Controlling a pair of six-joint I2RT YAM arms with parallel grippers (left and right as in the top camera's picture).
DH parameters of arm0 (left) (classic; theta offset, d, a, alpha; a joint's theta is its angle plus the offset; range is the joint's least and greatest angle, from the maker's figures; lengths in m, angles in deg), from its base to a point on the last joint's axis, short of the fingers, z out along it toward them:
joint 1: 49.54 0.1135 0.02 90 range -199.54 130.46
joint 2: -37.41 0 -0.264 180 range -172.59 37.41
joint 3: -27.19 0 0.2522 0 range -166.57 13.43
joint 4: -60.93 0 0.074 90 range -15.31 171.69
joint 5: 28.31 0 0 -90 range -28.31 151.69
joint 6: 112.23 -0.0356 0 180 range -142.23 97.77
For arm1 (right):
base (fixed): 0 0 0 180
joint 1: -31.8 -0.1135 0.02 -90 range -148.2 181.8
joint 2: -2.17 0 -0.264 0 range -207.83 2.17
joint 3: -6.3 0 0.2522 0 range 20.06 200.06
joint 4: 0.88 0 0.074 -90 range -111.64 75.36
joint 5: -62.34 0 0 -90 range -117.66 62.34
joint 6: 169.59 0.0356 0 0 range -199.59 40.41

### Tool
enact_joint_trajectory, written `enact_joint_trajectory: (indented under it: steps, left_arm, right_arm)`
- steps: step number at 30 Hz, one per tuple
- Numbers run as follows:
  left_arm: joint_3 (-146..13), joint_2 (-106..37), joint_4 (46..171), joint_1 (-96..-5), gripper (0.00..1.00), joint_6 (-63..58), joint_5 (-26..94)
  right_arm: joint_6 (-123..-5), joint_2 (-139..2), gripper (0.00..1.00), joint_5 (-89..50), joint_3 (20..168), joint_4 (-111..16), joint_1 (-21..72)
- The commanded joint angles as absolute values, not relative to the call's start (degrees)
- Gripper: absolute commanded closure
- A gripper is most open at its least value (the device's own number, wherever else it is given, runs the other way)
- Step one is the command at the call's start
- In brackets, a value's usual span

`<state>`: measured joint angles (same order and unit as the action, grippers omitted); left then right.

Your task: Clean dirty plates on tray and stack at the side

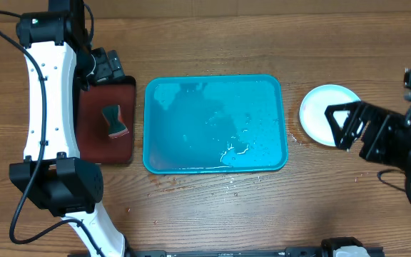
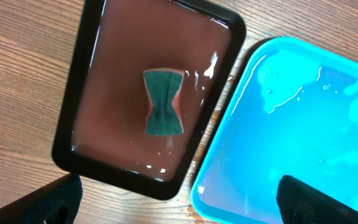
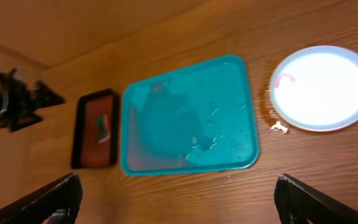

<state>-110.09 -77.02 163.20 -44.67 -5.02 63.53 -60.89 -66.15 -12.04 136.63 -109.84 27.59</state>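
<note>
the left pincer [image 2: 180, 205] is held released by the black tray [image 1: 91, 146] with 1 sponge [image 1: 114, 121]; the right pincer [image 1: 340, 128], released, by 1 plate [image 1: 320, 107] right of the tray [image 1: 191, 132].

On your worktop [image 1: 212, 214], the tray [image 1: 191, 128] lies in the middle. Just left of it you have the smaller tray [image 1: 91, 139] holding a sponge [image 1: 114, 121]. The plate [image 1: 318, 100] lies to the right, apart.

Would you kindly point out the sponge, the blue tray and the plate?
Sponge [image 2: 163, 102]: left wrist view, its green top face.
Blue tray [image 1: 191, 128]: overhead view, its bare wet floor.
Plate [image 3: 325, 87]: right wrist view, its white centre.
</note>
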Motion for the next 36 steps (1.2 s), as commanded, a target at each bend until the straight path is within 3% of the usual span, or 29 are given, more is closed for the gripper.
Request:
enact_joint_trajectory:
  steps: [1, 9, 14, 21, 32, 36]
  left_arm:
    - [-110.79, -76.32, 163.03, -45.18, 0.00, -4.87, 62.70]
    - [-110.79, -76.32, 162.87, -45.18, 0.00, -4.87, 62.68]
    - [-110.79, -76.32, 162.89, -45.18, 0.00, -4.87, 62.70]
    - [-110.79, -76.32, 162.89, -45.18, 0.00, -4.87, 62.68]
    - [-110.79, -76.32, 162.89, -45.15, 0.00, -4.84, 62.68]
    - [-110.79, -76.32, 162.89, -45.18, 0.00, -4.87, 62.68]
  right_arm:
    - [-61.22, -65.91, 0.00, -8.06, 137.31, -109.53, 27.35]
    - [-62.42, -66.00, 0.00, -13.42, 136.04, -108.55, 27.35]
    - [-76.56, -61.43, 0.00, -14.31, 125.84, -95.89, 27.42]
    - [-81.61, -44.86, 0.00, -16.32, 96.37, -73.03, 27.42]
    - [-80.89, -12.27, 0.00, -17.79, 41.97, -25.47, 27.44]
    - [-80.89, -4.56, 0.00, -17.79, 29.75, -16.73, 27.42]
